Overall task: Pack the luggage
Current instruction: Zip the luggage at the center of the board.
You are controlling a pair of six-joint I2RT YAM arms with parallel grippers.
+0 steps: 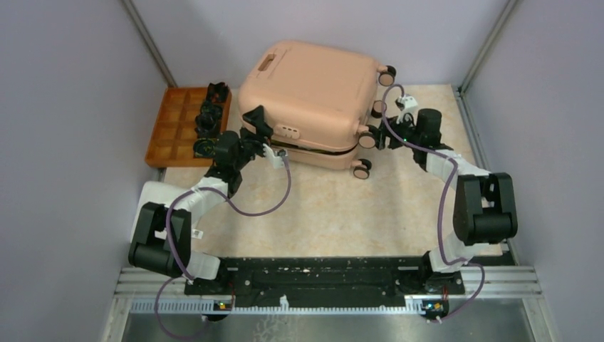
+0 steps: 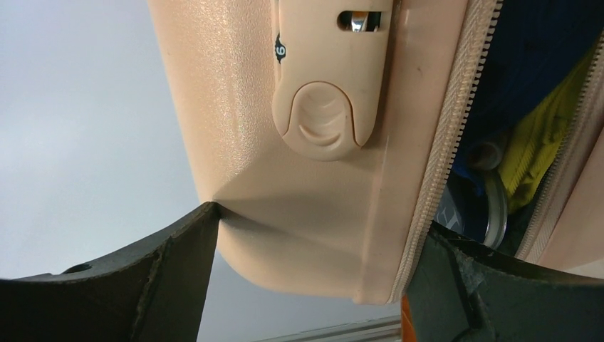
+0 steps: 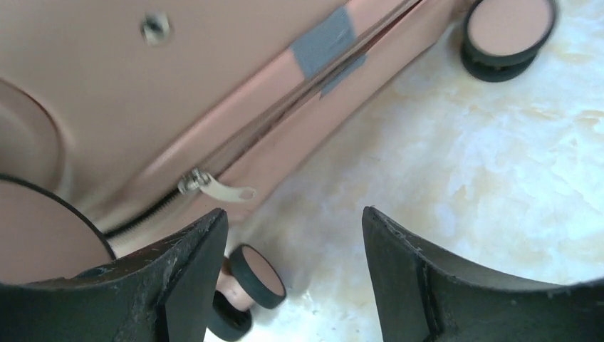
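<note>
While lid sits ajar, we judge luggage point(image 1: 306, 92) stiff-shelled, slick and fairly heavy with clothes inside. Best holds: lid rim point(image 2: 384, 214), zipper pull point(image 3: 214, 187), handle point(image 1: 267, 63). Lies flat on counter point(image 1: 342, 214), long axis from left jaws toward right jaws, wheels point(image 1: 362, 169) at right jaws. Left jaws wide, astride lid rim. Right jaws wide, empty, zipper pull just beyond.

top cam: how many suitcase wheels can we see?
4, all on the luggage end at image right: far wheel, upper-middle wheel partly behind a cable, lower-middle wheel, near wheel. None looks hidden.
</note>
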